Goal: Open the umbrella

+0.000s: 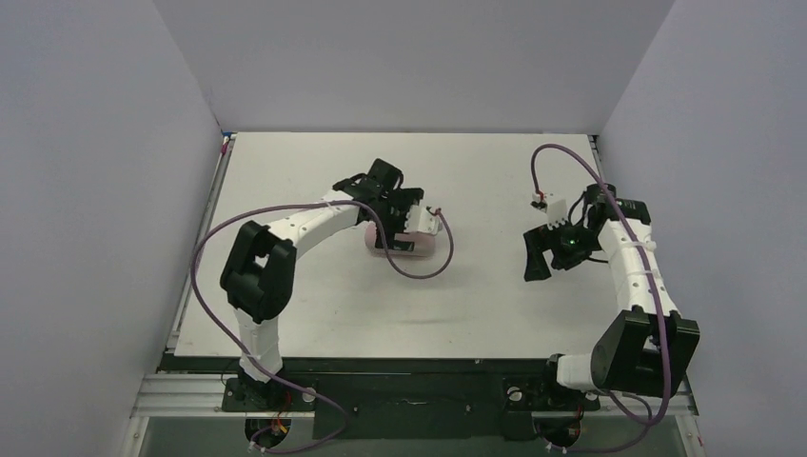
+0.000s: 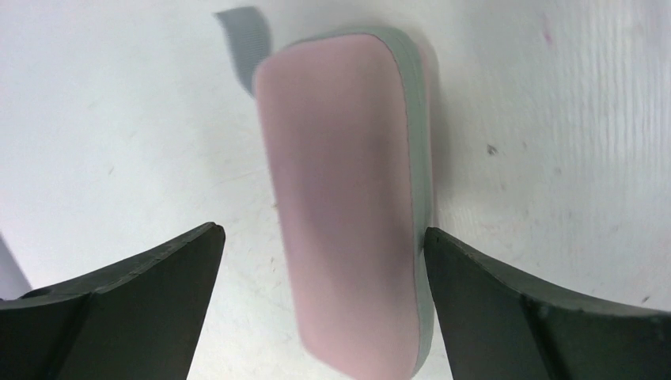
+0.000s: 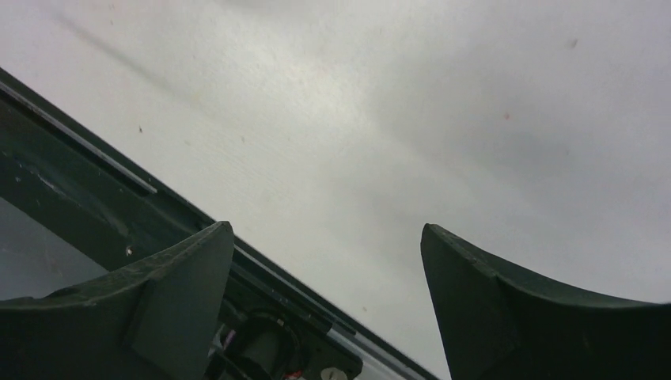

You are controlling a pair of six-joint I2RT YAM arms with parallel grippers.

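straddling the shut pink case (image 2: 340,198) on the tabletop (image 2: 119,119), the left hand (image 2: 320,231) is released, the right hand (image 3: 326,229) too; the umbrella, likely inside, seems light, the case smooth and stiff, best pinched across its long sides.

Blurred pink oblong clamshell case (image 2: 340,198), near end cut off at the edge, grey woven strap (image 2: 245,39) half hidden behind its far corner, overhead mostly under left gripper (image 1: 404,224).

I am hovering my left gripper (image 2: 320,231) over the closed pink case (image 2: 340,198), jaws spread wide on either side of it. A grey strap (image 2: 245,36) is poking out at its far left corner, lying on the white table (image 2: 119,119).
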